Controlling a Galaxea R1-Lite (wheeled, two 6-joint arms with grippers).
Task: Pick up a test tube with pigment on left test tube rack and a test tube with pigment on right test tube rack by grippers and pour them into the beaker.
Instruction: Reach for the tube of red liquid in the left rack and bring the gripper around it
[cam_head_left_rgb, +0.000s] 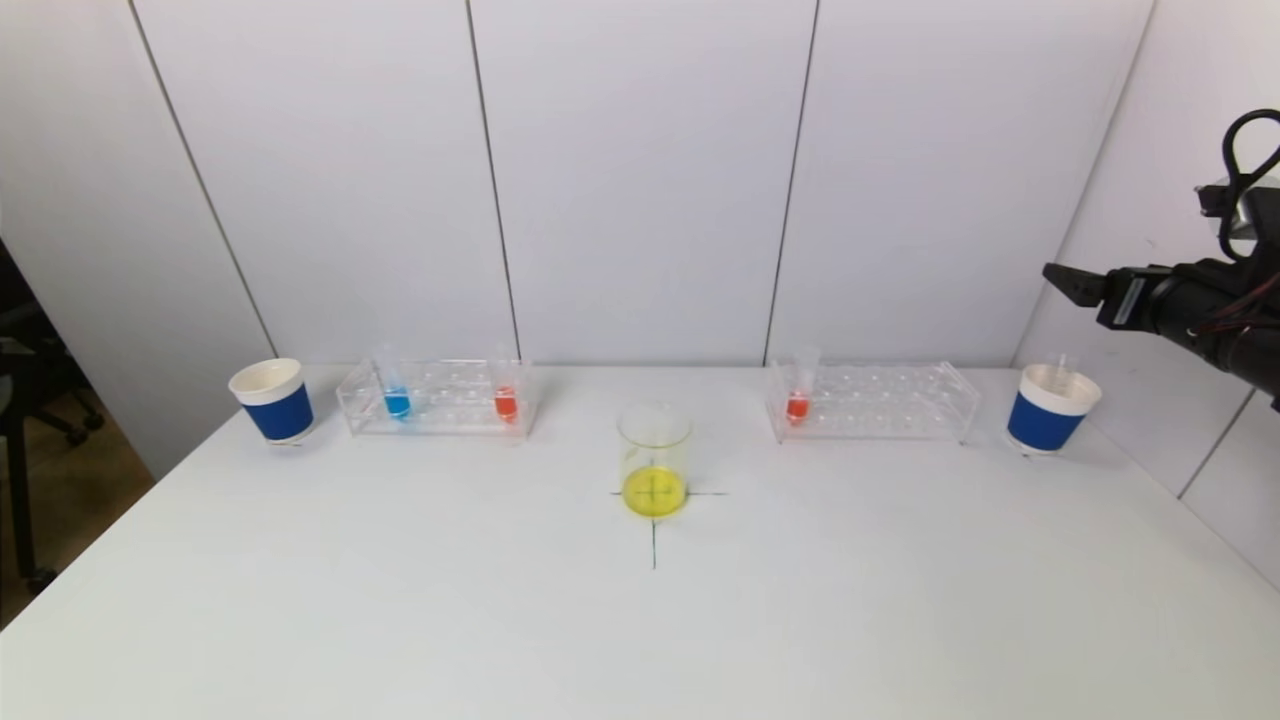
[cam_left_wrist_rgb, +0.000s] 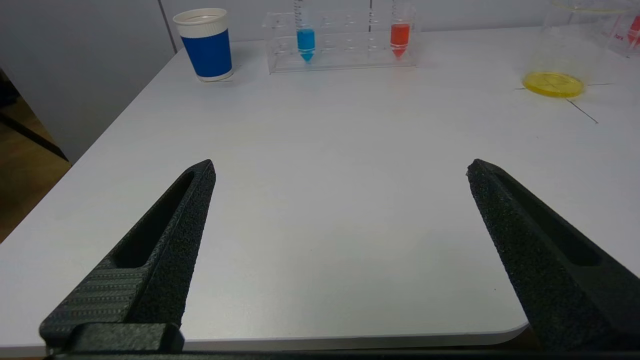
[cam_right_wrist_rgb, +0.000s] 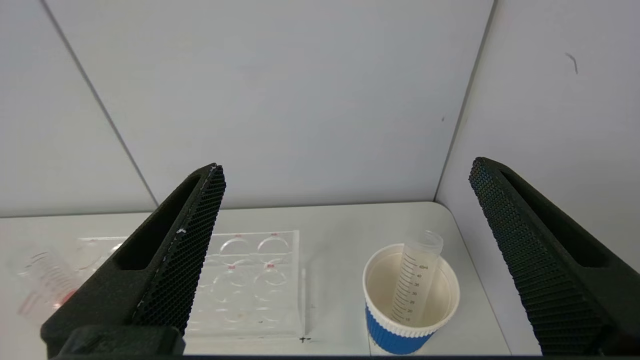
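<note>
The left rack (cam_head_left_rgb: 435, 398) holds a tube with blue pigment (cam_head_left_rgb: 396, 400) and a tube with red pigment (cam_head_left_rgb: 505, 402). The right rack (cam_head_left_rgb: 875, 400) holds one tube with red pigment (cam_head_left_rgb: 798, 405). The clear beaker (cam_head_left_rgb: 655, 460) stands between the racks with yellow liquid in it. My right gripper (cam_head_left_rgb: 1068, 284) is open and empty, high above the table's far right, over the right cup (cam_right_wrist_rgb: 410, 300). My left gripper (cam_left_wrist_rgb: 340, 167) is open and empty over the table's near left part, out of the head view, well short of the blue tube (cam_left_wrist_rgb: 306, 42) and red tube (cam_left_wrist_rgb: 400, 37).
A blue-and-white paper cup (cam_head_left_rgb: 272, 400) stands left of the left rack. A matching cup (cam_head_left_rgb: 1050, 410) right of the right rack holds an empty graduated tube (cam_right_wrist_rgb: 417, 275). White walls close the back and right of the table (cam_head_left_rgb: 640, 620).
</note>
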